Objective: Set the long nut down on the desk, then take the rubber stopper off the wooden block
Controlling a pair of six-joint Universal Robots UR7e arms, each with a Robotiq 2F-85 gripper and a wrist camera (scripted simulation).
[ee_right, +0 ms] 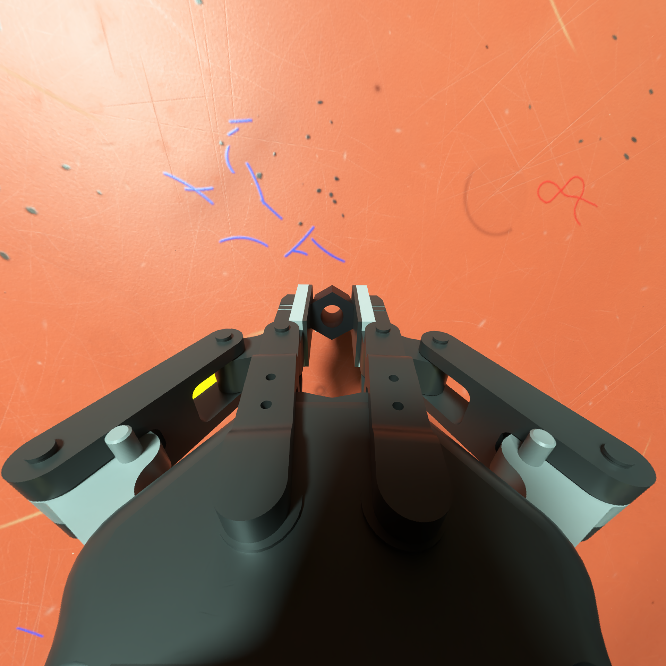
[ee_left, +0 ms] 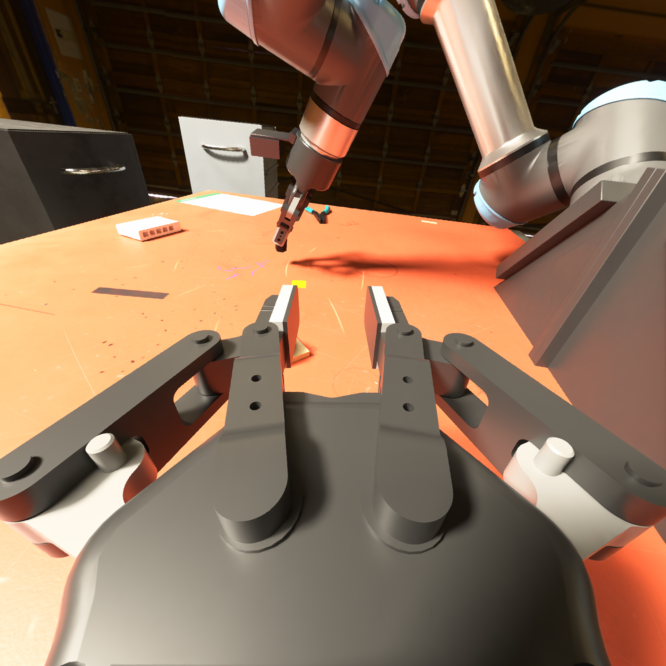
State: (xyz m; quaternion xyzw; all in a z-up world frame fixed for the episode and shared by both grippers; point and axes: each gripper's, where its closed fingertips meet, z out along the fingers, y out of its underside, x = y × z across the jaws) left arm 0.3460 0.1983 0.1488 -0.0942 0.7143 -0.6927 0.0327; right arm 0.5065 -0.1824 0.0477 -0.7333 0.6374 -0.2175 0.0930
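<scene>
Fingers of the right gripper (ee_right: 331, 312) are clamped on the long nut (ee_right: 331, 317), one dark hexagonal piece with a round bore facing the camera, its flats pressed between the two pale pads near their tips. In the left wrist view the same nut (ee_left: 280, 248) hangs just above the desk (ee_left: 108, 342) at twelve o'clock. The left gripper (ee_left: 331, 317) holds its two fingers apart with nothing between them; a tan wooden block (ee_left: 301, 352) peeks out beside the pad at nine o'clock, mostly hidden, and whether a stopper sits on it cannot be told. The desk is matte orange, scratched and speckled, with blue scribbles (ee_right: 259, 194). Farther off at eleven o'clock lie one white ribbed block (ee_left: 149, 227) and one white sheet (ee_left: 234, 203).
</scene>
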